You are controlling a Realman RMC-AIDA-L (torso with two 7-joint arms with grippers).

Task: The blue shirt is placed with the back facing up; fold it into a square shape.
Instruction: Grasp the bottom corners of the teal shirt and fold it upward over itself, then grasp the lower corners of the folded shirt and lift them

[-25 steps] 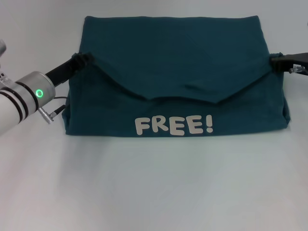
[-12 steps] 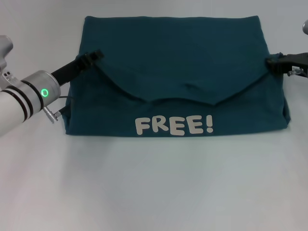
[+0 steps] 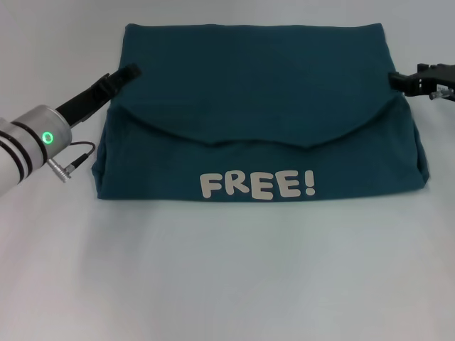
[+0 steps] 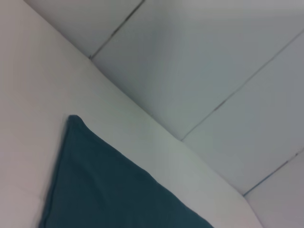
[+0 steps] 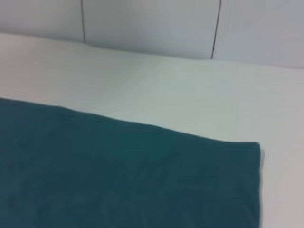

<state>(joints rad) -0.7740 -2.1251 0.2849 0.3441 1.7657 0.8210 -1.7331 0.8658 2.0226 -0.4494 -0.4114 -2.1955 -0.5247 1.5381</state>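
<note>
The blue shirt (image 3: 259, 117) lies flat on the white table (image 3: 227, 270), occupying the centre and 12 o'clock area of the head view. It is dark teal, folded into a wide rectangle, with a curved flap laid over its upper half. White "FREE!" lettering (image 3: 257, 185) runs along its 6 o'clock edge.

The left gripper (image 3: 130, 71) sits at the shirt's 9 o'clock edge; the right gripper (image 3: 395, 79) at its 3 o'clock edge. Neither gripper is pinching fabric, but whether either gripper's fingers are spread or pressed together cannot be told.
</note>
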